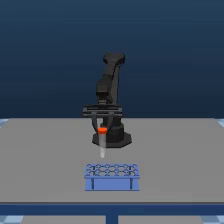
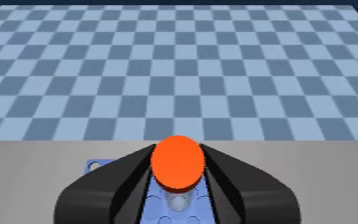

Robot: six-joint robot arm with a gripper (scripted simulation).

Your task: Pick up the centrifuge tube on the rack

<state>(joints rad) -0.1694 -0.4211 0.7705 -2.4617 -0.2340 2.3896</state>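
Note:
The centrifuge tube (image 1: 102,140) hangs upright in the air, orange-red cap up and pale tapered tip down. My gripper (image 1: 102,126) is shut on it just under the cap. The tube's tip is clear above the light-blue rack (image 1: 111,176), over the rack's side at the exterior view's left. In the wrist view the orange cap of the centrifuge tube (image 2: 177,162) sits between my two black fingers (image 2: 113,186), with the rack (image 2: 162,200) showing below it.
The rack stands on a grey table (image 1: 45,160) near its front edge. The black arm base (image 1: 116,136) sits behind the rack. A blue checkered floor (image 2: 175,70) lies beyond the table.

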